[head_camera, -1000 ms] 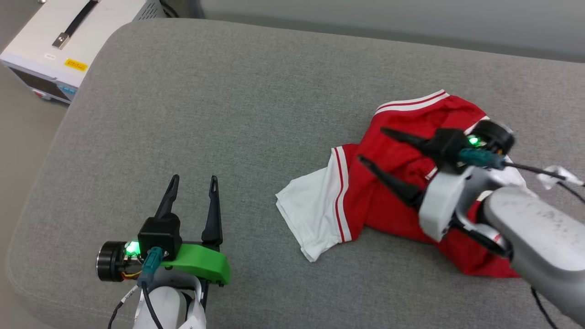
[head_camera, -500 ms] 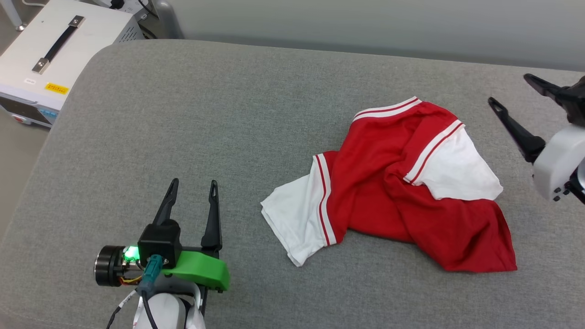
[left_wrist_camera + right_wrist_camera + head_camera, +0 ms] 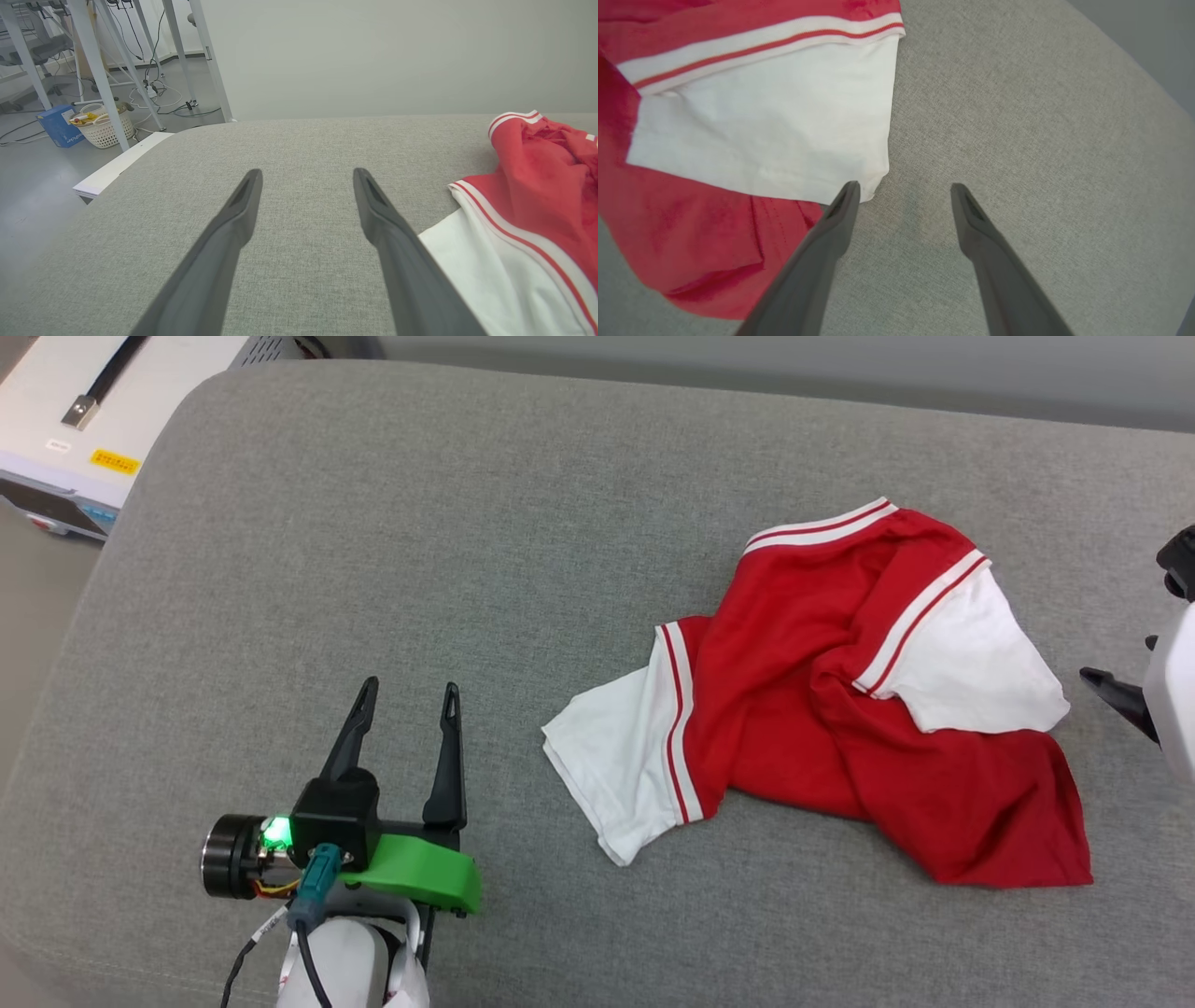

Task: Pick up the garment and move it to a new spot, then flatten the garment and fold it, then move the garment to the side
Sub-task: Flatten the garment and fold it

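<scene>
The garment [image 3: 822,700], a red T-shirt with white sleeves and striped seams, lies crumpled on the right half of the grey cushion [image 3: 467,541]. My left gripper [image 3: 409,695] stands open at the lower left, empty, a short way left of the near white sleeve [image 3: 616,765]. The left wrist view has that sleeve [image 3: 495,275] just right of its open gripper [image 3: 306,175]. My right gripper [image 3: 903,189] is open above bare cushion at the corner of the other white sleeve [image 3: 775,135]. One dark finger [image 3: 1116,695] of it pokes in at the head view's right edge.
A white equipment box [image 3: 84,420] with a black handle sits beyond the cushion's far-left corner. In the left wrist view, table legs, cables, a white basket [image 3: 100,128] and a blue box [image 3: 58,128] stand on the floor past the cushion's edge.
My right gripper has pulled off the garment, leaving it lying free, and swung to the right edge of the view. The head camera shifted. The left gripper has stayed put.
</scene>
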Robot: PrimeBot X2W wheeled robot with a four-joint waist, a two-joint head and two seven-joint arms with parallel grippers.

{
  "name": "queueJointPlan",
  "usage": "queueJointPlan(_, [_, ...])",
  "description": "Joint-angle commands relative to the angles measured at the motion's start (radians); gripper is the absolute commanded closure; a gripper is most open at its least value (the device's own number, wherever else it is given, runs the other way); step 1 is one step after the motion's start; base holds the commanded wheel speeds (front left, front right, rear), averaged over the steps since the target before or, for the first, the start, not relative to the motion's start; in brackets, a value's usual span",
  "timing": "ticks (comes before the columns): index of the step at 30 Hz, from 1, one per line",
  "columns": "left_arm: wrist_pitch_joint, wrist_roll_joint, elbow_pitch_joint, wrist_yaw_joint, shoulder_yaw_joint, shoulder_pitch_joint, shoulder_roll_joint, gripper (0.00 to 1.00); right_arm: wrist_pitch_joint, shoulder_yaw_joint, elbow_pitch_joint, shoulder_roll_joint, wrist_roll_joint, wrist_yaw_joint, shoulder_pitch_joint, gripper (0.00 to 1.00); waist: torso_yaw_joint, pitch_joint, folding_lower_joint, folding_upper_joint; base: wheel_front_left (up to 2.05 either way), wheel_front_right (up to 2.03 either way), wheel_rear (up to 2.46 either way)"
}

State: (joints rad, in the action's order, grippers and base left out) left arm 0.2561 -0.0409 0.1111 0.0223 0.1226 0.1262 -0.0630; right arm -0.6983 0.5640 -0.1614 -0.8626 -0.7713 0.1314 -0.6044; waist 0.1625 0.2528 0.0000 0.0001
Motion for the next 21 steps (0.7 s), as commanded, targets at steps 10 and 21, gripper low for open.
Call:
queueJointPlan(10, [0.006, -0.011, -0.009, 0.007, 0.008, 0.068, 0.007, 0.0, 0.003, 0.112, -0.195, 0.102, 0.034, -0.001, -0.062, 0.0, 0.041, 0.108, 0.0, -0.0001, 0.0, 0.0, 0.0])
queueJointPlan(21, [0.006, -0.01, 0.011, 0.009, -0.013, 0.069, 0.007, 0.0, 0.199, 0.122, -0.237, 0.045, -0.036, -0.001, -0.077, 1.0, 0.007, 0.076, 0.0, -0.0001, 0.0, 0.0, 0.0])
